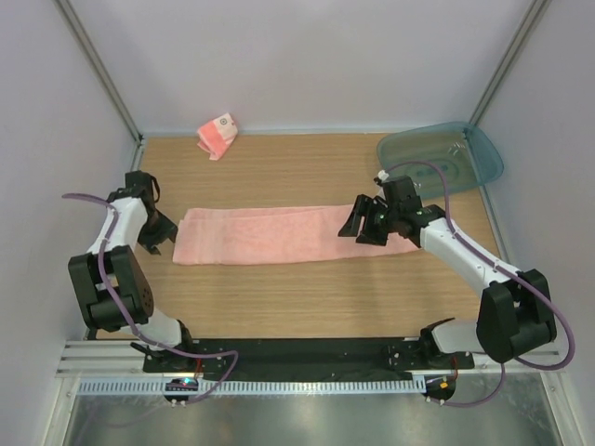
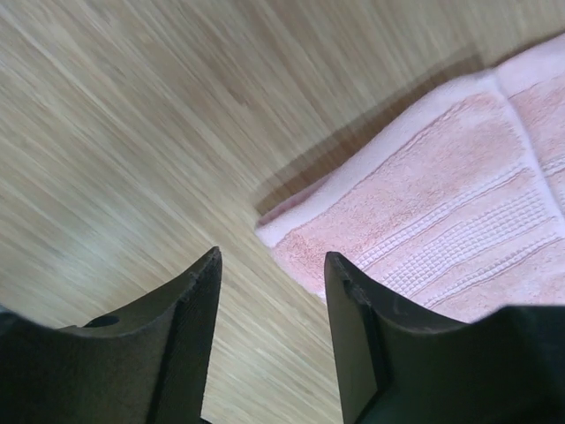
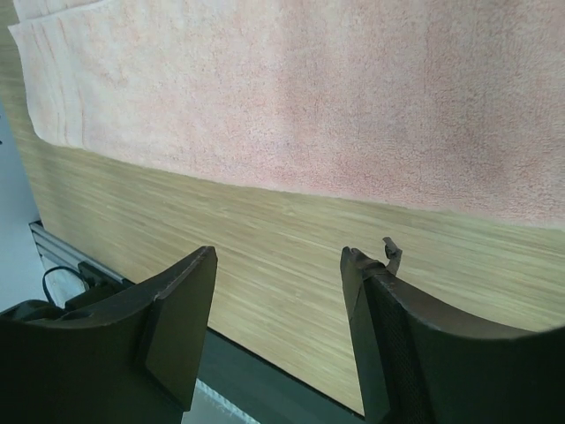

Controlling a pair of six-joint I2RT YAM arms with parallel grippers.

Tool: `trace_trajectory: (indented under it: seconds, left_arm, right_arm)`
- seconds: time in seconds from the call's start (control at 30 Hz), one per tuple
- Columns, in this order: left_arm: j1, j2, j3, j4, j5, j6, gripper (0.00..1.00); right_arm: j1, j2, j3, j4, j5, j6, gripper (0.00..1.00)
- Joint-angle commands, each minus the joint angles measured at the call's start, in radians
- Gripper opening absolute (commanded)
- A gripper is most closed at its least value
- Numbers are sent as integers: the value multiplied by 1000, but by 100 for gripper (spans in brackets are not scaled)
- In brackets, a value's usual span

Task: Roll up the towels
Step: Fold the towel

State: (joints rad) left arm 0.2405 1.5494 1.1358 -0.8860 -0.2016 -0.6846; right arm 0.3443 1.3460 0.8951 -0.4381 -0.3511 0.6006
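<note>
The larger plain pink towel (image 1: 279, 235) lies flat in a long strip across the middle of the table. The smaller striped towel (image 1: 218, 136) with a white round mark sits bunched at the back left by the wall. My left gripper (image 1: 156, 242) is open and empty just off the large towel's left end; its wrist view shows a towel corner (image 2: 441, 203) beside its fingers (image 2: 353, 327). My right gripper (image 1: 358, 221) is open and empty above the towel's right part (image 3: 335, 97), with its fingers (image 3: 371, 327) over the cloth.
A teal plastic tray (image 1: 474, 156) sits at the back right corner. The wooden table (image 1: 307, 297) runs to a black rail at the near edge. Grey walls stand on three sides.
</note>
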Motion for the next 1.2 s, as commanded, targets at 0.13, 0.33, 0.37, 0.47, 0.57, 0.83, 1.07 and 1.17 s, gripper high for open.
trace_trajectory:
  seconds: [0.13,0.33,0.37,0.47,0.57,0.83,1.07,1.17]
  left_arm:
    - [-50,41,-70,108,90,-49,54]
    - [-87,107,-53,119,79,-49,55]
    - [-90,115,-51,114,59,-50,54]
    - [-92,150,-32,101,24,-50,53]
    - [-93,181,-13,98,10,-49,51]
    - [-67,244,59,32,-52,-18,14]
    - [88,242,133,-25,-36,23,13]
    - [132,252,165,-60,-47,46,13]
  right_arm:
    - [2,-18,38,-85,66,-28,66]
    - [2,-27,22,-87,72,-38,66]
    - [2,-27,21,-86,70,-41,66]
    - [2,-25,15,-85,66,-47,66]
    - [2,-22,16,-88,66,-59,66]
    - [2,-12,-1,-80,46,-68,66]
    - [2,1,-2,-68,20,-61,66]
    - [4,2,7,-67,17,-58,67]
